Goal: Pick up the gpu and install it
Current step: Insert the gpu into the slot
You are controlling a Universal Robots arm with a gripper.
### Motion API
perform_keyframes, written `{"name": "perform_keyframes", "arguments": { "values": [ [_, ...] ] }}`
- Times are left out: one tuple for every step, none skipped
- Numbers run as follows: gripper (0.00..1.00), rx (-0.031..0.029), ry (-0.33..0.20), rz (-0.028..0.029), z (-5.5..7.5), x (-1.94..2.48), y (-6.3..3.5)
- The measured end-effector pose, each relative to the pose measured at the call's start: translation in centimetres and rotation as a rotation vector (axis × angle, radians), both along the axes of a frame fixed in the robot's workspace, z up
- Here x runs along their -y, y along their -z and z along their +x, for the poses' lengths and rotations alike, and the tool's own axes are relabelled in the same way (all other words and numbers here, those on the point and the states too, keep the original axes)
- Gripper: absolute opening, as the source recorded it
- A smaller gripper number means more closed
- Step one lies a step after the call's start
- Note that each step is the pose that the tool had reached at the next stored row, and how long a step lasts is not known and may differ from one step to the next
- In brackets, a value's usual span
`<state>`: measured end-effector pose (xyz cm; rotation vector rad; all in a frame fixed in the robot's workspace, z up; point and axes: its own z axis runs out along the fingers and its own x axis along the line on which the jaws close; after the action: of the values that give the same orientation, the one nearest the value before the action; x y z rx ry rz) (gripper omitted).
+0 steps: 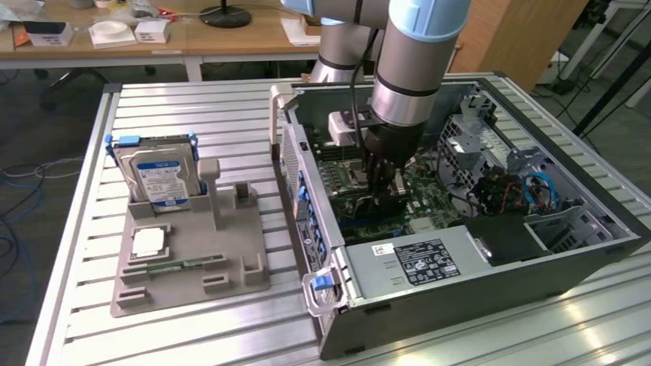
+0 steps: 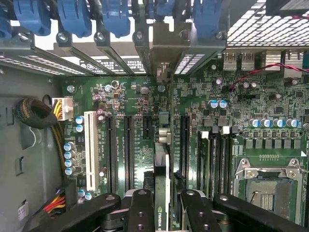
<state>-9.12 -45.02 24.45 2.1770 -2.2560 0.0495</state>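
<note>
Inside the open computer case (image 1: 569, 259), my gripper (image 1: 380, 200) reaches down over the green motherboard (image 1: 428, 206). It is shut on the gpu (image 2: 163, 180), a thin card seen edge-on between my two black fingers (image 2: 141, 212), with a green logo near the grip. The card stands upright above the board, running between the long black expansion slots (image 2: 128, 145) towards the rear slot openings. Its silvery bracket end (image 2: 166, 50) lies at the case's back wall under the blue latches (image 2: 108, 14). I cannot tell whether the card's lower edge touches a slot.
At the exterior view's left, a grey holder (image 1: 219, 263) carries the upright silver hard drive (image 1: 158, 179) and a narrow green memory stick (image 1: 183, 265). In the case are the power supply (image 1: 417, 263), the processor socket (image 2: 270, 186), cable bundles (image 2: 36, 113) and a drive cage (image 1: 478, 130).
</note>
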Motion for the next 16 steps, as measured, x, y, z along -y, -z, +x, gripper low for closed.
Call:
{"name": "perform_keyframes", "arguments": {
  "values": [
    [0.26,-0.0002,0.001,-0.0002,-0.01,0.00,0.03],
    [0.26,-0.0004,0.001,-0.0004,-0.02,0.00,0.06],
    [0.26,-0.0004,0.002,-0.0006,-0.03,0.00,0.08],
    [0.26,-0.0005,0.002,-0.0006,-0.03,0.00,0.08],
    [0.26,-0.0004,0.002,-0.0005,-0.03,0.00,0.09],
    [0.26,-0.0004,0.002,-0.0004,-0.03,0.00,0.11],
    [0.26,-0.0003,0.002,-0.0004,-0.04,0.00,0.12],
    [0.26,-0.0002,0.002,-0.0004,-0.06,0.00,0.13],
    [0.26,-0.0002,0.002,-0.0004,-0.08,0.00,0.14],
    [0.26,-0.0001,0.002,-0.0005,-0.09,0.00,0.15],
    [0.26,-0.0001,0.002,-0.0005,-0.10,0.00,0.15],
    [0.26,-0.0001,0.002,-0.0003,-0.10,0.00,0.16],
    [0.26,0.0000,0.002,-0.0003,-0.10,0.00,0.16],
    [0.26,0.0000,0.002,-0.0003,-0.11,0.00,0.16],
    [0.26,0.0000,0.002,-0.0003,-0.10,0.00,0.16],
    [0.26,0.0000,0.002,-0.0002,-0.10,0.00,0.16]
  ]
}}
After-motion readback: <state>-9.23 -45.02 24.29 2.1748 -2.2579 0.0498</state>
